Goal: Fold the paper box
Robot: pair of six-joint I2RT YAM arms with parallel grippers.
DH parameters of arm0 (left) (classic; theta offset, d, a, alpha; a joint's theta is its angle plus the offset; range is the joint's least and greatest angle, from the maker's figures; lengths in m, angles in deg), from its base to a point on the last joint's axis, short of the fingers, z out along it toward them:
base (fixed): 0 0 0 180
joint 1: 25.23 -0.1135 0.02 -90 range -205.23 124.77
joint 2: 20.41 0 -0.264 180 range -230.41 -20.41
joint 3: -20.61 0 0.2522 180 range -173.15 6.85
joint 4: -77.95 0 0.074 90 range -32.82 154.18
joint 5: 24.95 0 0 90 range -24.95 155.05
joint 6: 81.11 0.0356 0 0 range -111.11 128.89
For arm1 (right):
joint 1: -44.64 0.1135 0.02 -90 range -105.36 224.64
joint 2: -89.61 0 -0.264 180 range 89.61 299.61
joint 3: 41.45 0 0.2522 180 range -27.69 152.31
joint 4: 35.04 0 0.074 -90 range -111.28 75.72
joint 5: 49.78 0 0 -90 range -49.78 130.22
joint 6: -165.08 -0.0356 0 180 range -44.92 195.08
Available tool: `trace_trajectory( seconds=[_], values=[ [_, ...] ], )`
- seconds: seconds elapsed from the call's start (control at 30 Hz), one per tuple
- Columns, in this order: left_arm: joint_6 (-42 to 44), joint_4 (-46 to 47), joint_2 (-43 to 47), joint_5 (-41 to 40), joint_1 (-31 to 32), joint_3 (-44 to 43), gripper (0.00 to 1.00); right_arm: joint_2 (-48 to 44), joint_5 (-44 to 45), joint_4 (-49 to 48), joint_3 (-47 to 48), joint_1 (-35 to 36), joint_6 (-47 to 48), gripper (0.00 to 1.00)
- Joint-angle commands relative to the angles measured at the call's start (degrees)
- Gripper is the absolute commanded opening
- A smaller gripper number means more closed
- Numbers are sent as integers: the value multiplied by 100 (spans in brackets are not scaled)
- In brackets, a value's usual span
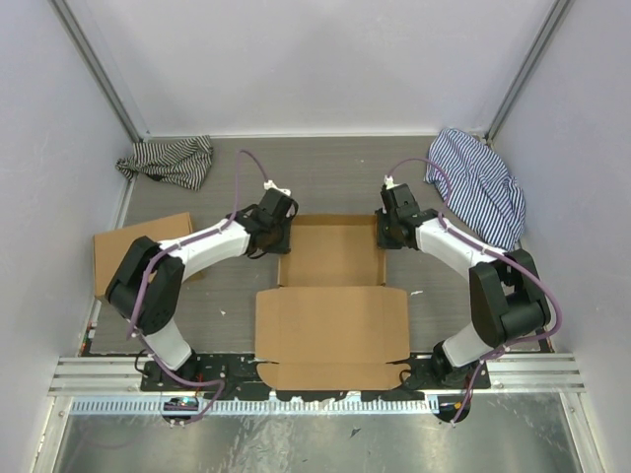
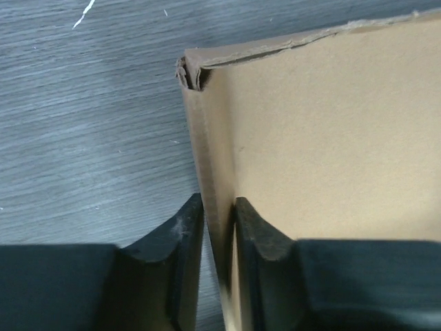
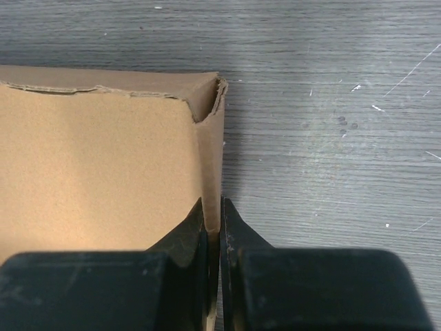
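The paper box [image 1: 332, 296], a brown cardboard mailer, lies in the middle of the table, with its tray part at the far side and its lid panel spread flat toward me. My left gripper [image 1: 273, 227] is closing on the tray's upright left side wall [image 2: 210, 172], one finger on each side of it. My right gripper [image 1: 392, 229] is shut on the upright right side wall [image 3: 210, 172] the same way. Both grippers are near the tray's far corners.
A second flat brown cardboard piece [image 1: 138, 251] lies at the left, partly under my left arm. A striped dark cloth [image 1: 170, 160] is at the far left and a blue striped cloth [image 1: 476, 182] at the far right. The walls of the enclosure stand close on both sides.
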Motion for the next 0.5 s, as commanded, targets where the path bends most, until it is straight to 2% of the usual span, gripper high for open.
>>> trace_trajectory(
  seconds=[0.0, 0.1, 0.33, 0.47],
  values=[
    [71, -184, -217, -2, 94, -255, 23, -28, -175, -273, 209, 24, -152, 1],
    [260, -503, -351, -277, 167, -481, 1, -18, -192, -261, 223, 27, -207, 1],
    [716, -1572, -700, -1762, 543, -1145, 0, -6, -210, -267, 214, 27, -332, 1],
    [696, -1641, -750, -1815, 614, -1228, 0, -9, -273, -321, 142, 29, -417, 1]
  ],
)
